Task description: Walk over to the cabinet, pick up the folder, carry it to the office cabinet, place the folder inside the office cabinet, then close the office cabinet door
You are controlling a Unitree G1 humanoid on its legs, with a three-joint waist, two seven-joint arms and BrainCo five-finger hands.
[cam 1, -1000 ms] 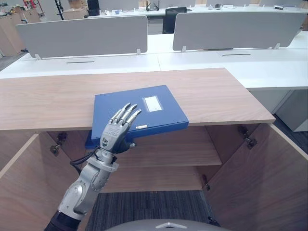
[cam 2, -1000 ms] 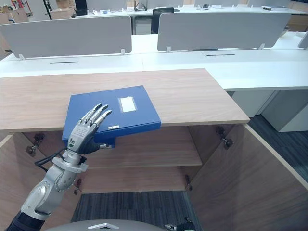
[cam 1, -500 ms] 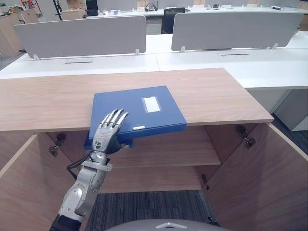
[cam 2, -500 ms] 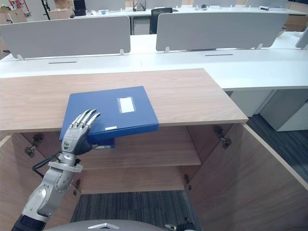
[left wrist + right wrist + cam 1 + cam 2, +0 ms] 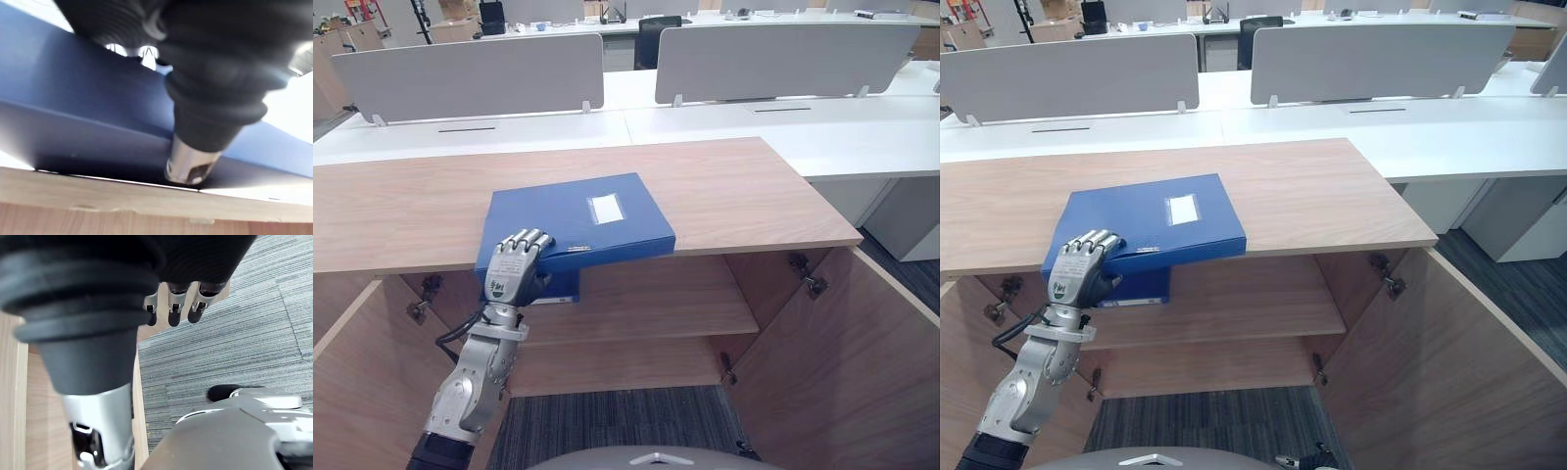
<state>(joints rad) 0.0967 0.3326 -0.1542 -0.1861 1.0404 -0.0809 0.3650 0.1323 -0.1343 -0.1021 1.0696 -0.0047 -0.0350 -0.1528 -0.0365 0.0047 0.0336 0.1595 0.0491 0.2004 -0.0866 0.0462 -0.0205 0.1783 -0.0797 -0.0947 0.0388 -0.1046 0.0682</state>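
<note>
the robot's right hand is hanging low over the grey carpet, its fingers loose, apart and holding nothing, as the right wrist view is showing. higher up, the left hand is reaching up from the lower left and clamping on the near left corner of the blue folder. the eye views are giving the top side, where the fingers are curling over the folder's cover; the left wrist view is giving the underside, where the thumb is pressing against the blue board just above the wooden edge.

the folder is lying flat on the cabinet top, turned slightly askew (its white label is facing up), with its near edge and gripped corner jutting out past the front of the wood. below it, the cabinet is standing open: the left door and the right door are swinging out toward the camera, and a wooden shelf is running across inside, beneath the overhanging folder.

behind the cabinet, white desks are stretching across the room, with grey divider panels standing upright on them, and a dark office chair is sitting between the panels farther back.
</note>
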